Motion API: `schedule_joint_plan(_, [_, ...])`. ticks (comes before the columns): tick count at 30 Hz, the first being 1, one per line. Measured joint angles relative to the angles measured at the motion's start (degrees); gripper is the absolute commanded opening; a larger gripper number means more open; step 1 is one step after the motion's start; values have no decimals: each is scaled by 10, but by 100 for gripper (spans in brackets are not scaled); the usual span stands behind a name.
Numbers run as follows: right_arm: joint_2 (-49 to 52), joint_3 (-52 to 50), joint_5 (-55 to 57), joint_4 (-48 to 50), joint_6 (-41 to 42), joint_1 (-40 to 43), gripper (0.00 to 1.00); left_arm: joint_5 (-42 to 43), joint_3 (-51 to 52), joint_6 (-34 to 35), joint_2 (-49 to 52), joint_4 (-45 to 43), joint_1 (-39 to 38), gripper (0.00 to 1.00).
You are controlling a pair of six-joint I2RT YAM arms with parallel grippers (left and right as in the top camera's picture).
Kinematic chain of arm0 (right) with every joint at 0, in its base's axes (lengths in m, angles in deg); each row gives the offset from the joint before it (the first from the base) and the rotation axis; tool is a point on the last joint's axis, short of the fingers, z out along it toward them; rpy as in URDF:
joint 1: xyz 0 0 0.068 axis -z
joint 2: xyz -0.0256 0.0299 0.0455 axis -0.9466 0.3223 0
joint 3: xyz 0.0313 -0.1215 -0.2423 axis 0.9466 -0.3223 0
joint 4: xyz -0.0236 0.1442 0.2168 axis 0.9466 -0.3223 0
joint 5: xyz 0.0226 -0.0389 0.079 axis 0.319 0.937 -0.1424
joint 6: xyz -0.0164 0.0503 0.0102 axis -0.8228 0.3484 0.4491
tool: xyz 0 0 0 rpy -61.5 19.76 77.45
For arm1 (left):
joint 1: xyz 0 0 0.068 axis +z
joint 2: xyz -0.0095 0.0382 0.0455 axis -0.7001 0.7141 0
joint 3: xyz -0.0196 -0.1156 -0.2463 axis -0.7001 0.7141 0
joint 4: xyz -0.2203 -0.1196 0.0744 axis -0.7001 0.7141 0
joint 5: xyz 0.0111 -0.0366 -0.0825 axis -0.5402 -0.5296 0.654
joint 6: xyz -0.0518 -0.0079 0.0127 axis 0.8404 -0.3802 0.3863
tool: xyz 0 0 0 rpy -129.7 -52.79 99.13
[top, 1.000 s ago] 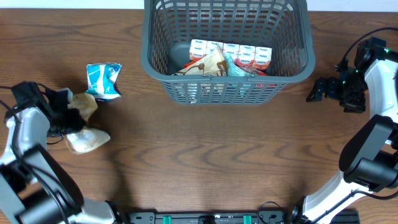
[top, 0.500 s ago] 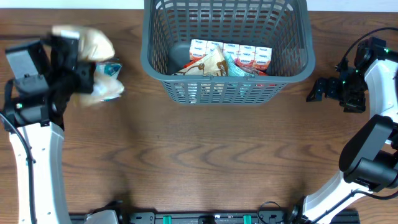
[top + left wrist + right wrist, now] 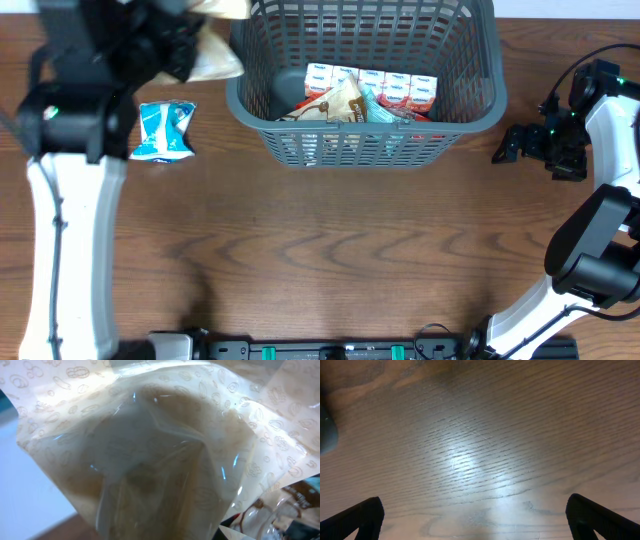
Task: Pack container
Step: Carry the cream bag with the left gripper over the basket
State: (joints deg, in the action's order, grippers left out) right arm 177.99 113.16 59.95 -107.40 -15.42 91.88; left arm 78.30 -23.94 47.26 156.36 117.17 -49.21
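While the left arm stands tall at the left of the bench (image 3: 330,250), its white forearm running straight up the overhead view and its dark wrist turned toward the container (image 3: 370,128), the left claw (image 3: 188,45) is pinched on a pale snack bag (image 3: 218,60); the bag juts out from the claw toward the container, its far edge touching or overlapping the near rim as seen from above, though whether it is over the inside I cannot tell; in the left wrist view the bag's translucent, lightly printed film fills nearly the whole picture, and the claw's own fingers are hidden behind it; below the claw, on the bench and apart from it, lies a blue packet (image 3: 163,130); the container, a dark grey slotted basket, sits just beside the claw on its bag side, at the far middle of the bench; inside it a row of small cartons (image 3: 370,85) stands along the far part of the bottom, with a brown packet (image 3: 335,103) and a teal packet (image 3: 378,110) lying in front of them; the right arm is folded at the opposite edge, its right claw (image 3: 506,147) spread wide and pointing straight down at the bench, well apart from the container; in the right wrist view its two dark fingertips (image 3: 355,517) sit at the bottom corners with only bare wood between them.
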Motion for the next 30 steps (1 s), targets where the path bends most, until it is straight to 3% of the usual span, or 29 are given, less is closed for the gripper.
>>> schedule_joint_plan(7, [0,0,0,0,0,0,99,-1,-77,-68,87,4,-80,6])
schedule_joint_plan(16, [0,0,0,2,0,0,99,-3,-87,-158,107,14,-152,6])
schedule_joint_plan(30, [0,0,0,2,-2,0,99,-46,-95,-236,188,104,-167,6])
